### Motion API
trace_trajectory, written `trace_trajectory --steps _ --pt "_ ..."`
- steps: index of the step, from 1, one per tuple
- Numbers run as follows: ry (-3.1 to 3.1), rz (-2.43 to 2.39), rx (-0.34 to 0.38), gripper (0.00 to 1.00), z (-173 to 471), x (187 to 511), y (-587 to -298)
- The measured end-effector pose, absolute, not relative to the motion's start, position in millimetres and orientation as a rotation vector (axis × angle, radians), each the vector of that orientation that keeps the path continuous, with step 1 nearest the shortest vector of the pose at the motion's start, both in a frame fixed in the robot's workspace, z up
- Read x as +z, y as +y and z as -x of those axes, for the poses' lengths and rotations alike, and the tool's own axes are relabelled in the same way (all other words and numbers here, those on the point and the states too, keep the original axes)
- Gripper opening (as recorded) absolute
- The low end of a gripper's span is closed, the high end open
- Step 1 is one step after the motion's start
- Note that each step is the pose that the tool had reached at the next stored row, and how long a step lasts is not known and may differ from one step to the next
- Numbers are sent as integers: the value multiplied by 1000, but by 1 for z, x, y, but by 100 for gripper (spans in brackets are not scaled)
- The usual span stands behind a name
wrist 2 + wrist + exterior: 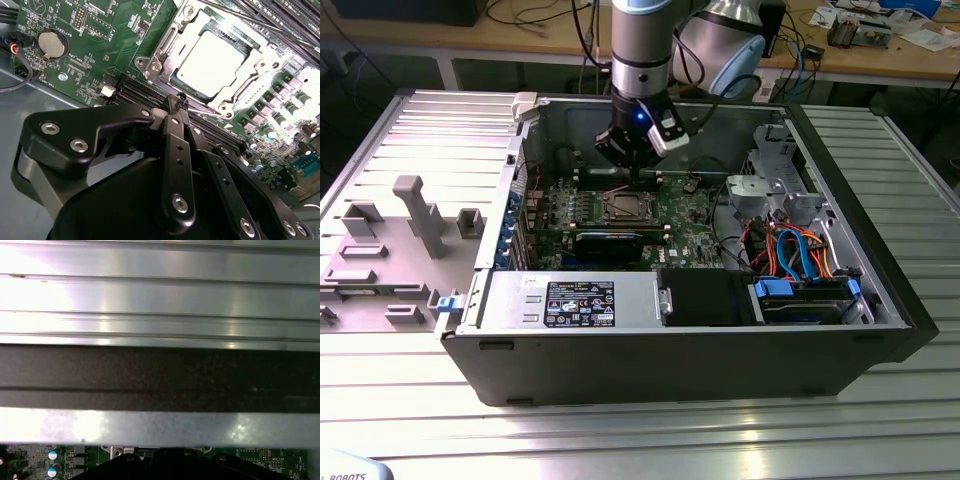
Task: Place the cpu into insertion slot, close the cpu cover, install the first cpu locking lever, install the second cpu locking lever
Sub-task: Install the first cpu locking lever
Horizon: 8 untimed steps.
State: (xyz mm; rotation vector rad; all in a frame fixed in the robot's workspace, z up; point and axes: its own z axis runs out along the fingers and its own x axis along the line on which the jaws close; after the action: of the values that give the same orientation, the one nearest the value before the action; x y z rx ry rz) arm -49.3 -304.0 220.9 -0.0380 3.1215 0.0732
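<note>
Black linkage of our jaws (181, 102) fills the second wrist view's foreground, fingers pinched together empty at six o'clock of the insertion slot (212, 62), where the cpu (210, 65) sits under the closed cpu cover (167, 42).

Even overhead light is brightening the exterior view; glare is washing out the cpu (214, 64) in the second wrist view; reflections are streaking the ribbed table (160, 295) in the first wrist view, slightly blurring it.
</note>
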Motion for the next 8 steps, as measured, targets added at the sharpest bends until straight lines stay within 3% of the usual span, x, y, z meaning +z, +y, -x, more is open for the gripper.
trace_trajectory --steps 8 --pt "3122 38 73 11 47 215 -304"
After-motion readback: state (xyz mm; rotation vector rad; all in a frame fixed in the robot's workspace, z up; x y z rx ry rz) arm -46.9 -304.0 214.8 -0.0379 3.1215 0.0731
